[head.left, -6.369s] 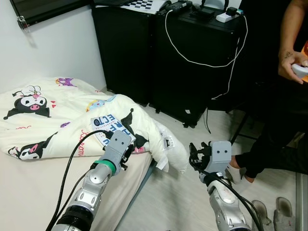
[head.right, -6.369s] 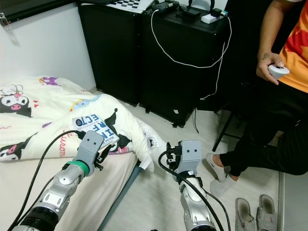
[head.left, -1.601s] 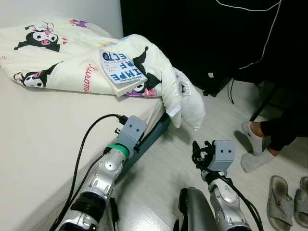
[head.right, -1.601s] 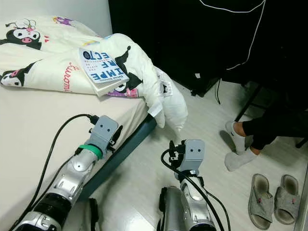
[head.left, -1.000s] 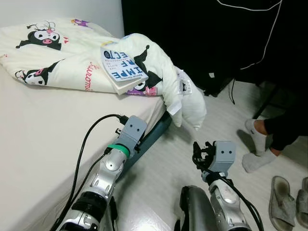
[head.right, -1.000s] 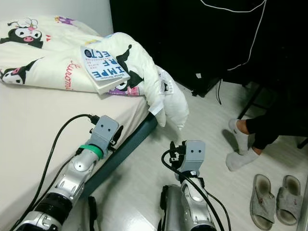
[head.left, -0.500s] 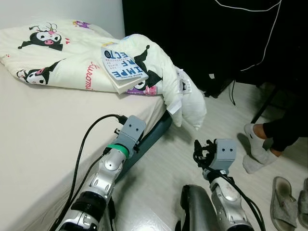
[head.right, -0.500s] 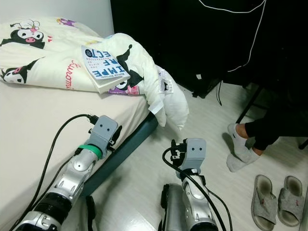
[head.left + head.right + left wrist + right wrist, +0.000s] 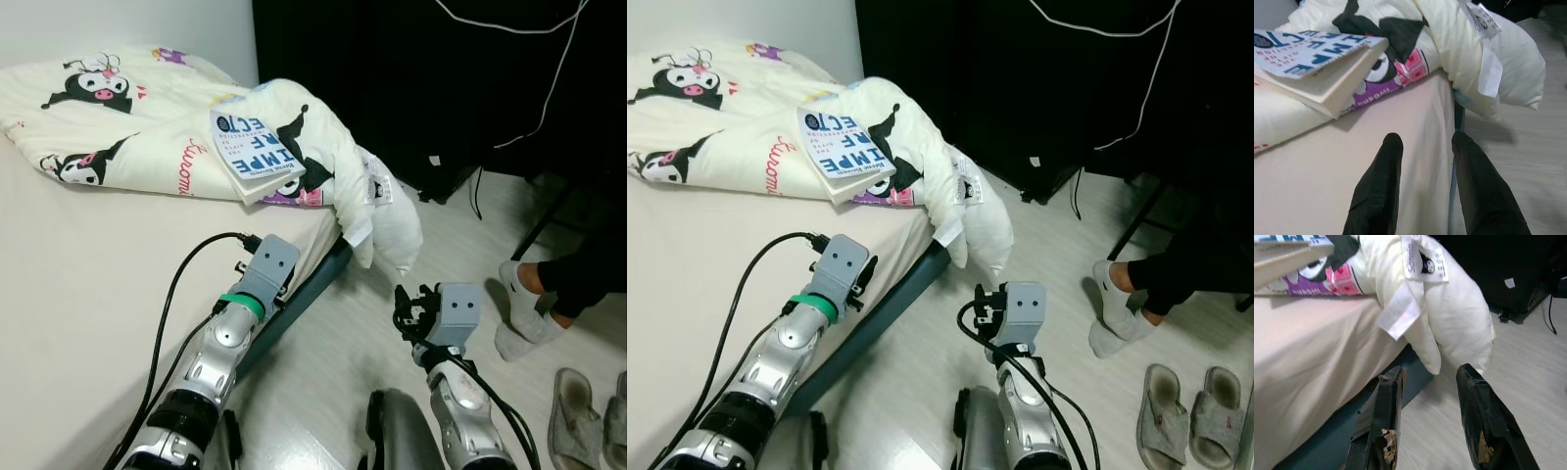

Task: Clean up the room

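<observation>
I see a thick white paperback book with big blue letters (image 9: pixel 257 143) lying flat on top of the cream cartoon-print blanket (image 9: pixel 118 127) on the bed. Its long side runs from the wall side of the bed down toward the bed's edge, and the letters look upside down to me. The blanket is bunched up, and one puffy corner with white tags (image 9: pixel 972 210) hangs over the edge of the bed toward the pale wooden floor (image 9: pixel 921 372). My left gripper (image 9: pixel 1422 147) hovers low over the bare cream mattress (image 9: pixel 78 284), close to the bed's edge, with its two black fingers spread apart and holding nothing; the book is a little way ahead of it. My right gripper (image 9: pixel 1432 377) is out over the floor beside the bed, fingers spread too, pointing at the hanging blanket corner. A tall black cabinet (image 9: pixel 411 88) with a white cable (image 9: pixel 519 127) stands behind. A person's socked feet (image 9: pixel 524 304) and grey slippers (image 9: pixel 1185 421) are on the floor to my right.
</observation>
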### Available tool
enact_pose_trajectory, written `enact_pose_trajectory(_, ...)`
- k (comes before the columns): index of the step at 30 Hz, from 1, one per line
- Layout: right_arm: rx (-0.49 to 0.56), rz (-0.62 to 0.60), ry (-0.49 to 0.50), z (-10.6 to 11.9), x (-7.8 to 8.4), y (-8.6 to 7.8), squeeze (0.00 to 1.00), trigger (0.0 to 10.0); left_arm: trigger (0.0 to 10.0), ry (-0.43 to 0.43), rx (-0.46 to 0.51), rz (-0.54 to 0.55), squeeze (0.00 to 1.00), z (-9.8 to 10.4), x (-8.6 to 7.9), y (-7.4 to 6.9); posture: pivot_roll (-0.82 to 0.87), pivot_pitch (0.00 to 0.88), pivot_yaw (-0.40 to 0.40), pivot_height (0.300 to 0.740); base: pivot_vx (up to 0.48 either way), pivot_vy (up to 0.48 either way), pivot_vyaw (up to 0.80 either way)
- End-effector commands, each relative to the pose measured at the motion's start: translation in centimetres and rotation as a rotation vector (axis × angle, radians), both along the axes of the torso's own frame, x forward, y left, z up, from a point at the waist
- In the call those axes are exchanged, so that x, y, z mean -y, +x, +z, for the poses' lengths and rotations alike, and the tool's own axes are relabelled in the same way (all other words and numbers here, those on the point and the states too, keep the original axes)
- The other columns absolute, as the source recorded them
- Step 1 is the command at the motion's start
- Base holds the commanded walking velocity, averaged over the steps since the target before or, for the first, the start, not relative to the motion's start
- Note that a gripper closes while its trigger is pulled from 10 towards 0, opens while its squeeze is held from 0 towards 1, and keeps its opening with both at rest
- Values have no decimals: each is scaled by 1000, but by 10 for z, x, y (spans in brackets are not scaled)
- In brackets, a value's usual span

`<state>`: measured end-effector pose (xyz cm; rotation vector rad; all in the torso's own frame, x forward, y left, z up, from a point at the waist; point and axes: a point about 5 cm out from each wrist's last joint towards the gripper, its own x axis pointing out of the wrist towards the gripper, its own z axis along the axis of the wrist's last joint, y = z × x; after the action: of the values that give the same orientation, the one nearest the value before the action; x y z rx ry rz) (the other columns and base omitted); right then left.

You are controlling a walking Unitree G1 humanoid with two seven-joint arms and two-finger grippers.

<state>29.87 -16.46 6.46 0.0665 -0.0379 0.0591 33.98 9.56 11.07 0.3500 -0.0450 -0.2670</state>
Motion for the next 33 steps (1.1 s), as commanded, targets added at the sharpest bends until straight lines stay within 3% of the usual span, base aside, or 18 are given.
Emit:
enact_pose_trajectory(1, -32, -8, 12, -8, 1, -4, 0, 10000, 10000, 9, -36, -1, 0, -9, -1, -3, 27, 88, 44, 634, 0, 0, 0)
enact_pose_trajectory(14, -43, -1, 10, -10, 1, -5, 0, 10000, 10000, 13, -90, -52, 0, -18, 2, -7, 27, 86, 42, 668, 0, 0, 0)
enact_pose_trajectory(19, -59, 4, 8, -14, 0, -8, 0, 10000, 10000, 50, -147, -83, 0, -34, -4, -15, 28, 79, 43, 683, 0, 0, 0)
enact_pose_trajectory(21, -78, 7, 4, -19, -1, -10, 0, 10000, 10000, 77, -179, -69, 0, -44, -13, -18, 28, 79, 43, 688, 0, 0, 0)
enact_pose_trajectory(22, -115, 10, 0, -28, -2, -14, 0, 10000, 10000, 109, -228, -42, 0, -57, -27, -23, 30, 78, 43, 693, 0, 0, 0)
enact_pose_trajectory(23, -115, 10, 0, -28, -2, -14, 0, 10000, 10000, 109, -228, -42, 0, -57, -27, -23, 30, 78, 43, 693, 0, 0, 0)
enact_pose_trajectory(24, -163, 11, -5, -39, -2, -20, 0, 10000, 10000, 139, -277, -9, 0, -69, -43, -29, 32, 76, 38, 698, 0, 0, 0)
enact_pose_trajectory(25, -163, 11, -5, -39, -2, -20, 0, 10000, 10000, 139, -277, -9, 0, -69, -43, -29, 32, 76, 38, 698, 0, 0, 0)
enact_pose_trajectory(27, -272, 11, -2, -62, -2, -36, 0, 10000, 10000, 176, -375, 66, 0, -92, -71, -43, 38, 75, 28, 707, 0, 0, 0)
enact_pose_trajectory(28, -272, 11, -2, -62, -2, -36, 0, 10000, 10000, 176, -375, 66, 0, -92, -71, -43, 38, 75, 28, 707, 0, 0, 0)
enact_pose_trajectory(30, -384, 7, 23, -84, -3, -52, 0, 10000, 10000, 157, -467, 137, 0, -108, -89, -57, 44, 76, 16, 717, 0, 0, 0)
enact_pose_trajectory(33, -461, 4, 38, -97, -4, -63, 0, 10000, 10000, 126, -518, 188, 0, -116, -98, -63, 54, 75, 6, 727, 0, 0, 0)
